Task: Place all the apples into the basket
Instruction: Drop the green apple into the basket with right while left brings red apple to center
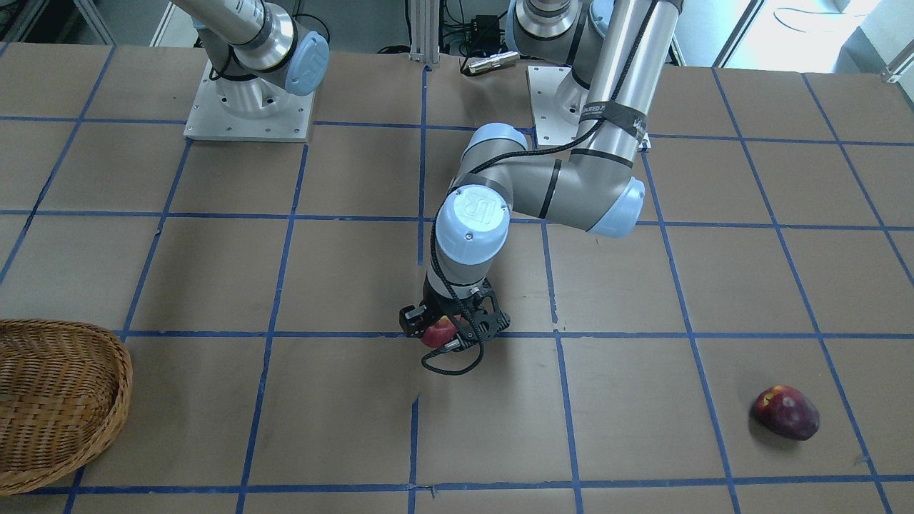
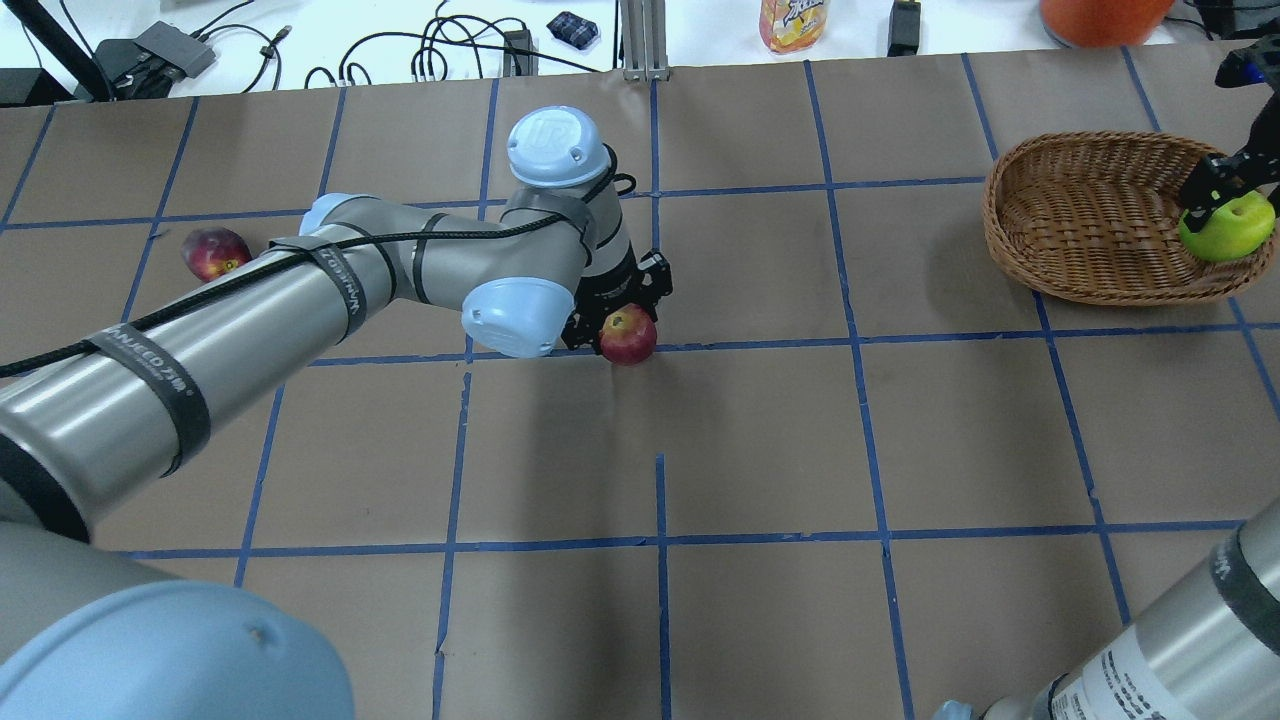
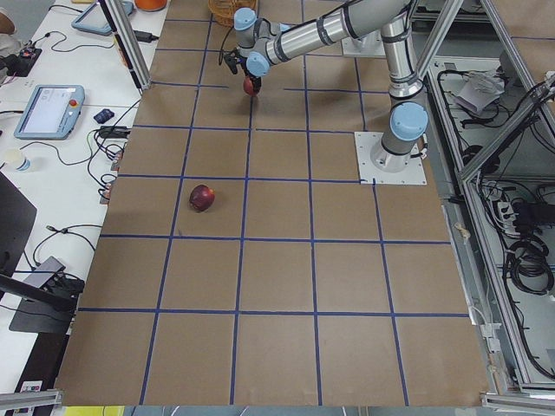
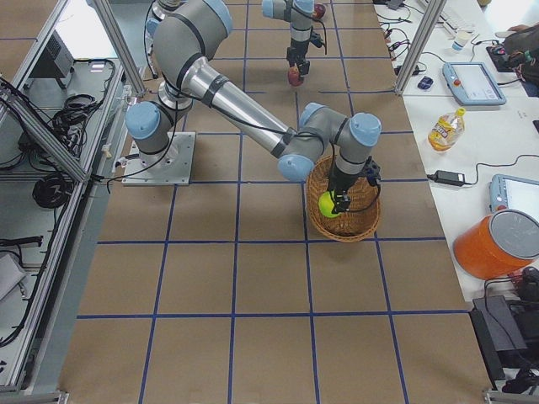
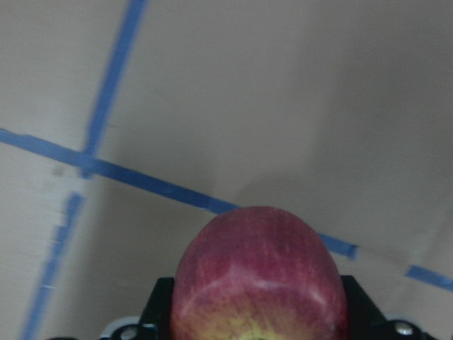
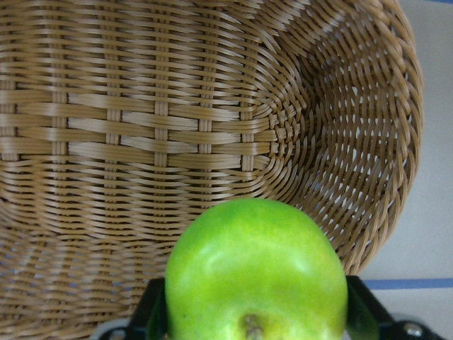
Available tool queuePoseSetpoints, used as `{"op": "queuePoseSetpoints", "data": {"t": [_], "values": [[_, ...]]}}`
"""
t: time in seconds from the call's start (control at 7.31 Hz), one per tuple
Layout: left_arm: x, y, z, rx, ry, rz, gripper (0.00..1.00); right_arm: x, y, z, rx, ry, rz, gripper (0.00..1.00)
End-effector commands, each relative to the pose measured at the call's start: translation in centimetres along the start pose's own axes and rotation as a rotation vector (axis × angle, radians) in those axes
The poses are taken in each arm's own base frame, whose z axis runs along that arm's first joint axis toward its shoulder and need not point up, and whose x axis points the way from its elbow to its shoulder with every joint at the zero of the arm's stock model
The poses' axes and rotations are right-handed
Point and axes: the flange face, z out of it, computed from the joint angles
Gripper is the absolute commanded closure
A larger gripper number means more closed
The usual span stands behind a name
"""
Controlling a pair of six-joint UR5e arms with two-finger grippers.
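Note:
My left gripper (image 2: 620, 322) is shut on the red apple (image 2: 628, 336) near the table's middle, low over a blue tape line. The left wrist view shows that apple (image 5: 258, 262) wedged between the two black fingers. My right gripper (image 2: 1222, 200) is shut on the lime-green apple (image 2: 1228, 228) and holds it over the right end of the wicker basket (image 2: 1010, 235). In the right wrist view the green apple (image 6: 256, 273) hangs above the basket's woven wall (image 6: 212, 120). The maroon apple (image 2: 215, 253) lies alone on the table at the far left; the front-facing view also shows it (image 1: 785, 412).
Blue tape divides the brown table into squares. A juice bottle (image 2: 793, 22), an orange bucket (image 2: 1100, 15) and cables lie beyond the far edge. The arm base plates (image 1: 250, 107) stand at the robot's side. My left forearm (image 2: 300, 290) stretches over the table's left half.

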Motion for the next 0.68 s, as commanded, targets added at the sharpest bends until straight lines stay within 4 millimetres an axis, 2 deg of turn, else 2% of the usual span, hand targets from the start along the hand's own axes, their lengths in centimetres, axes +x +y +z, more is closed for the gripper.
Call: {"op": "queuePoseSetpoints", "data": {"t": [0.0, 0.14, 0.27, 0.41, 0.55], "values": [[1.4, 0.4, 1.4, -0.006, -0.004, -0.007, 0.38, 1.5, -2.0, 2.9, 0.009, 0.004, 0.005, 1.00], [1.6, 0.3, 1.1, 0.001, 0.004, -0.005, 0.00, 1.8, -2.5, 3.1, 0.024, 0.014, 0.009, 0.99], [2.3, -0.7, -0.8, -0.001, 0.055, -0.009, 0.00, 1.8, -2.5, 3.1, 0.026, 0.015, 0.017, 0.76], [1.5, -2.8, -3.6, -0.001, 0.084, 0.009, 0.00, 1.6, -2.6, 3.1, 0.027, 0.011, 0.020, 0.30], [-0.9, -5.8, -6.2, -0.020, 0.061, 0.058, 0.00, 1.4, -2.7, 3.2, 0.042, -0.014, 0.068, 0.00]]}}
